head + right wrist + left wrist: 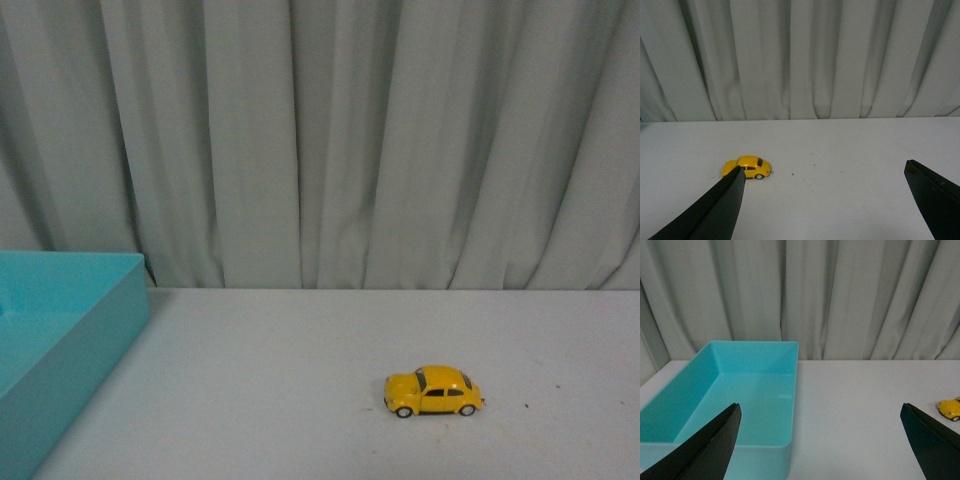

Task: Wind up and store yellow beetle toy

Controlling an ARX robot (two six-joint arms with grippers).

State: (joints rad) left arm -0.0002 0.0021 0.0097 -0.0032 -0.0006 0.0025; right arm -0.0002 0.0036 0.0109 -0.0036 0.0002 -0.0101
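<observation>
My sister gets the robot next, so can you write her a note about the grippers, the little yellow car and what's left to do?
Left gripper: open, holding nothing, pointed toward the teal box.
Right gripper: open, holding nothing, pointed toward the yellow beetle toy.
Toy: on its wheels on the white table, to the right of the box and apart from it, not touched by either gripper.
Done: nothing yet.
Left: grasp the toy, wind it up, put it in the box.

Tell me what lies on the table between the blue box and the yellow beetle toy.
Nothing: only bare white table separates the blue box and the yellow beetle toy, as the front view shows.
</observation>
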